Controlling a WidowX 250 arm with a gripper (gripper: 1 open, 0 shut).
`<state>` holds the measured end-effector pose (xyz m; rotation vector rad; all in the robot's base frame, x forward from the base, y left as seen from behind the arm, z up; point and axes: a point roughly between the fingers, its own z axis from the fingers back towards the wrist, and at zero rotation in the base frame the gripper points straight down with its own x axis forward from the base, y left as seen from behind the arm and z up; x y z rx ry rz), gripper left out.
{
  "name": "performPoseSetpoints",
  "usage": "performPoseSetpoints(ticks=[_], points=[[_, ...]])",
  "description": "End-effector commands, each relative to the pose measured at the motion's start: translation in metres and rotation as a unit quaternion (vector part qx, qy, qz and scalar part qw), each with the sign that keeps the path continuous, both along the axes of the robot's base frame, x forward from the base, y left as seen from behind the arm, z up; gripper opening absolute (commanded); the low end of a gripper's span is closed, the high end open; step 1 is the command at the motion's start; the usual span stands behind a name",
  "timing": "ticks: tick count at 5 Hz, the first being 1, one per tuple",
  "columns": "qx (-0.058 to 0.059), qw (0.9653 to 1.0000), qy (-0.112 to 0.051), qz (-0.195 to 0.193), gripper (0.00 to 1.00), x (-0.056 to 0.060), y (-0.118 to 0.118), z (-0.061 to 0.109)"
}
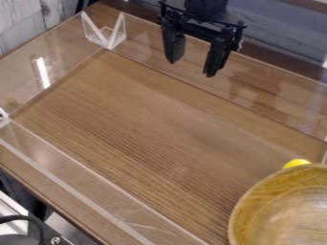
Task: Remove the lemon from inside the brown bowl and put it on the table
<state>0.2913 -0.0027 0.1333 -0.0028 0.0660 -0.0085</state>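
The brown bowl (281, 212) sits on the table (153, 134), partly cut off at the corner. The lemon (296, 165) peeks over the bowl's far rim, mostly hidden. Far from the bowl, the gripper (192, 53) hangs with fingers apart, holding nothing.

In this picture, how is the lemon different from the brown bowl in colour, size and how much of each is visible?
Colour: the lemon is bright yellow; the brown bowl is light tan wood with grain.
Size: the lemon is small, the brown bowl much wider.
Visibility: only the lemon's top shows above the bowl's far rim; the brown bowl shows a large part but is cut off by the picture's corner.
Both are rounded and sit at the lower right.
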Motion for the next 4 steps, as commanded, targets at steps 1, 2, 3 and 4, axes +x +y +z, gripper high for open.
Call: performPoseSetpoints(ticks=[1,2,3,4], points=[[-0.002,0.9998,0.009,-0.015,1.00,-0.002,-0.006,-0.006],[-0.006,0.9966,0.006,-0.082,1.00,-0.009,-0.032,-0.009],[-0.010,0.9865,-0.003,-0.163,1.00,-0.017,-0.060,-0.007],[-0.013,0.9762,-0.008,-0.216,1.00,-0.019,-0.075,-0.008]])
